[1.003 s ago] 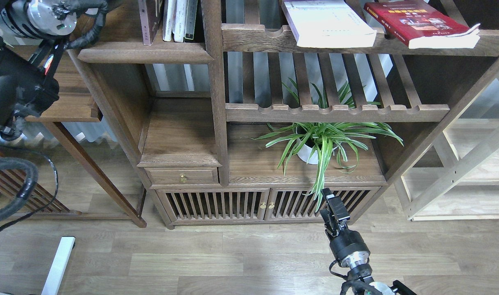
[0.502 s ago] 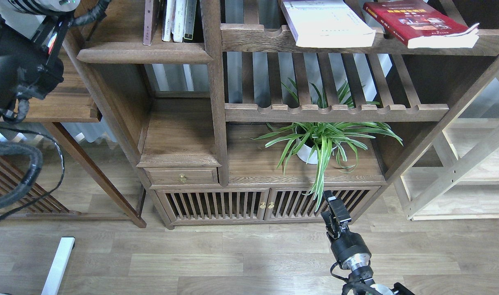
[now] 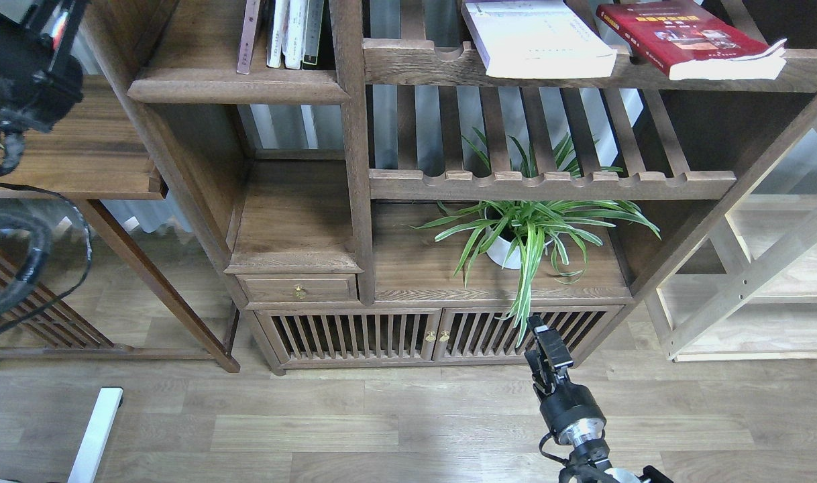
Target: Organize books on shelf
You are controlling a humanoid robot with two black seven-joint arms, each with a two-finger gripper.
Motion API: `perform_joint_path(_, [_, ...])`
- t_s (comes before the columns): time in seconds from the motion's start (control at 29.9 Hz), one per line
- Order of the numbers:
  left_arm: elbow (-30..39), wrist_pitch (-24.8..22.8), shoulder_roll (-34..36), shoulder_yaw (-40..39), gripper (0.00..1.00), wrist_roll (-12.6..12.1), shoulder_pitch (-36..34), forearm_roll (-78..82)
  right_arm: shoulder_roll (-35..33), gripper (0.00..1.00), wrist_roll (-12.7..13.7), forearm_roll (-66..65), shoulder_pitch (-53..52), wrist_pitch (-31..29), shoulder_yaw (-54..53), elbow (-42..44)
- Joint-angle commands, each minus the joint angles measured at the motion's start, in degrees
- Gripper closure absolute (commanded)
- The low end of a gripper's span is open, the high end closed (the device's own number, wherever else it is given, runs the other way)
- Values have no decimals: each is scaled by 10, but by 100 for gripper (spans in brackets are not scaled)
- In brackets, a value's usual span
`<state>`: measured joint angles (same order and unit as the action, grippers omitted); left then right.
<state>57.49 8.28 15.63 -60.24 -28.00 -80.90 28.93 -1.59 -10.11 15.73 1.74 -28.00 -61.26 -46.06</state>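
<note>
A thick white-covered book (image 3: 539, 37) and a red book (image 3: 683, 37) lie flat on the slatted rack at the top right. A thin maroon book (image 3: 250, 37) stands on the solid shelf (image 3: 237, 87) at the upper left, beside several upright pale books (image 3: 293, 33). Its top is cut off by the frame. Only the black body of my left arm (image 3: 19, 67) shows at the top left; its gripper is out of view. My right gripper (image 3: 546, 337) hangs low in front of the cabinet doors, far below the books, small and dark with nothing seen in it.
A potted spider plant (image 3: 526, 231) sits on the lower board just above my right gripper. A second slatted rack (image 3: 549, 182) runs over the plant. A side table (image 3: 80, 161) stands at the left and a pale wooden frame (image 3: 750, 282) at the right.
My left arm has risen up and left, and its wrist has left the frame. The maroon book now shows narrower, more edge-on. My right gripper has barely shifted.
</note>
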Motion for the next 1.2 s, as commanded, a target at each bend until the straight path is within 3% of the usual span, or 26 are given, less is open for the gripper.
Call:
perform_joint_path(0.0, [38,3,26,-2,39,0,7,0,5,1,-4,6,0,0,-3,-4])
perform_joint_path(0.23, [138,7,82,-26,37,0,60,-2,12,1,-4,12,-2,0,-3,-19])
perform_joint_path(0.57, [250,6,100,-116,34,0,154,-3,3,2,-4,-14,-4,0,9,-42])
perform_joint_path(0.77, [261,7,110,-129,4,0,173,2,3,1,0,-15,-25,0,7,-47])
perform_joint_path(1.17, [249,32,116,-166,2,0,181,-2,7,1,2,-18,-39,0,13,-69])
